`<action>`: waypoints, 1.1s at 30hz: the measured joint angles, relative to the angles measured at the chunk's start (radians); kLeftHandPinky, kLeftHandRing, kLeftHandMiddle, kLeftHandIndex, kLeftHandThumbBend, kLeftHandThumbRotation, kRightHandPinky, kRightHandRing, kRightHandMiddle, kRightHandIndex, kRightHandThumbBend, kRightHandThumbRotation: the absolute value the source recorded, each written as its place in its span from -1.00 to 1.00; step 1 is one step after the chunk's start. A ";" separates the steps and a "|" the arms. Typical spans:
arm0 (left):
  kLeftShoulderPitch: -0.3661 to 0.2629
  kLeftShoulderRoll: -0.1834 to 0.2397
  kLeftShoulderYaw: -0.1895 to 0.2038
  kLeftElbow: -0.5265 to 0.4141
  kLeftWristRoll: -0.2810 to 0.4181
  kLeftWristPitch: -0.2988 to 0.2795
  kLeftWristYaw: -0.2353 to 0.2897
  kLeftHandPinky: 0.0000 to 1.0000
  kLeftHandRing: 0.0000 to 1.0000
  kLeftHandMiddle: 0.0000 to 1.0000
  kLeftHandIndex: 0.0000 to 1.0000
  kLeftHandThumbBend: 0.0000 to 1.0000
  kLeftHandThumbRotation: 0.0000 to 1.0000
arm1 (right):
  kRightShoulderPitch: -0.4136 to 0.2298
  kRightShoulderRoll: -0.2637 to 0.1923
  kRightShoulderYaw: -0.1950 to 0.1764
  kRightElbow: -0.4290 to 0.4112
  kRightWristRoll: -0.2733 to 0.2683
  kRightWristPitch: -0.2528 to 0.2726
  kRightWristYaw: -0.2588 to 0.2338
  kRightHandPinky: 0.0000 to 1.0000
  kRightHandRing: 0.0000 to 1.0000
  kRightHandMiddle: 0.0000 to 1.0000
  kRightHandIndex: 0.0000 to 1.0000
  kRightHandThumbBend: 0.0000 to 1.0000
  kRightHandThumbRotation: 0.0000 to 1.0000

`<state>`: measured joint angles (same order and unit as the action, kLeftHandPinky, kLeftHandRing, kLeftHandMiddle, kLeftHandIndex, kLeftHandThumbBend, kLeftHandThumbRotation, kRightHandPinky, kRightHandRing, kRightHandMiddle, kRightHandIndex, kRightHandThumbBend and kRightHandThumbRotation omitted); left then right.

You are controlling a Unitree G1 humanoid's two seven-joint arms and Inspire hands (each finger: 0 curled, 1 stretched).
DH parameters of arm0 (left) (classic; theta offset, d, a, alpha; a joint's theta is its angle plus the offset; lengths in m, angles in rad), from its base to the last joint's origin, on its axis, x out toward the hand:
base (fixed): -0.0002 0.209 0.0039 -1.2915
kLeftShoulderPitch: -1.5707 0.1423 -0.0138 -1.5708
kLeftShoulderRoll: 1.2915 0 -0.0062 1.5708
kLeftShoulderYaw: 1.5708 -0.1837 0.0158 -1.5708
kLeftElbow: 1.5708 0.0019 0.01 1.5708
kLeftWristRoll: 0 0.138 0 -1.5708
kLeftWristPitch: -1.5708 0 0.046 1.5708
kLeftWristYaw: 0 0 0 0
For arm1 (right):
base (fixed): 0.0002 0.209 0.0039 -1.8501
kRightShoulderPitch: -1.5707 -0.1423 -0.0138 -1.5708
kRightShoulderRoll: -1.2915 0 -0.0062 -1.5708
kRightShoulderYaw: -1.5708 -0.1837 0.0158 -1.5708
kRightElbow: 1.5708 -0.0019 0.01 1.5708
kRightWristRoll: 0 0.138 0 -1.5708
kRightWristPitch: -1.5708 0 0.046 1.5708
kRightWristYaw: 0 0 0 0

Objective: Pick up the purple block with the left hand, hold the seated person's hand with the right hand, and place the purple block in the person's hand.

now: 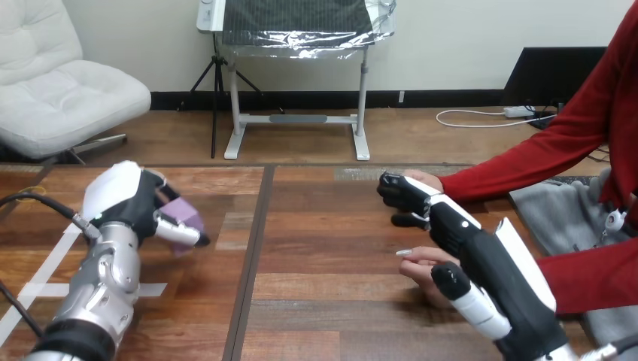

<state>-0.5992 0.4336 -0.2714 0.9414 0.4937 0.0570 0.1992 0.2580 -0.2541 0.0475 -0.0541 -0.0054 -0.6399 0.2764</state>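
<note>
The purple block (185,216) is at the left, lifted a little off the table, and my left hand (134,201) is shut on it, fingers curled over its top and front. At the right, my right hand (459,241) reaches forward between the person's two hands. Its fingers (402,197) are stretched out and relaxed, and their tips touch or stand just in front of the person's far hand (429,178). Its thumb (468,298) lies over the person's near hand (418,265), which rests on the table. I see nothing of my right hand curled round either of the person's hands.
The wooden table (323,248) has a dark seam (252,256) running down its middle. White tape strips (45,289) lie on it at the left, under my left arm. The person's red sleeves (587,278) come in from the right edge.
</note>
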 measured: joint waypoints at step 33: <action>0.298 -0.022 0.096 -0.515 -0.109 0.016 -0.030 -0.57 -0.45 -0.31 -0.16 0.57 -1.00 | -0.236 -0.215 -0.088 0.331 -0.185 -0.003 -0.033 0.43 0.66 0.74 0.74 0.69 0.39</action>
<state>-0.3009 0.4118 -0.1757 0.4268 0.3844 0.0732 0.1693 0.0224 -0.4689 -0.0404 0.2767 -0.1905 -0.6428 0.2437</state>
